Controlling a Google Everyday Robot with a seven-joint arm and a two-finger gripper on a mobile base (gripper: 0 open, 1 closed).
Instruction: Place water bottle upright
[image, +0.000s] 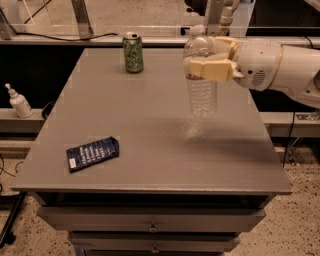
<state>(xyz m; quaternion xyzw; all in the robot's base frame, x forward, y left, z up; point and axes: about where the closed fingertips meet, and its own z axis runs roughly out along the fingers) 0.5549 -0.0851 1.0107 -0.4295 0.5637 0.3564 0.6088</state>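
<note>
The water bottle (201, 95) is clear ribbed plastic with a white cap. It stands upright over the right middle of the grey table (150, 150). My gripper (212, 57) comes in from the right on a white arm and is shut on the bottle's upper part. One tan finger crosses the front of the bottle and the other is behind it. The finger covers most of the label band. The bottle's bottom appears slightly above the tabletop, with a faint shadow under it.
A green drink can (133, 52) stands at the table's back left. A dark blue packet (92, 153) lies near the front left. A small white pump bottle (19, 101) sits on a lower ledge left of the table. Drawers are below the front edge.
</note>
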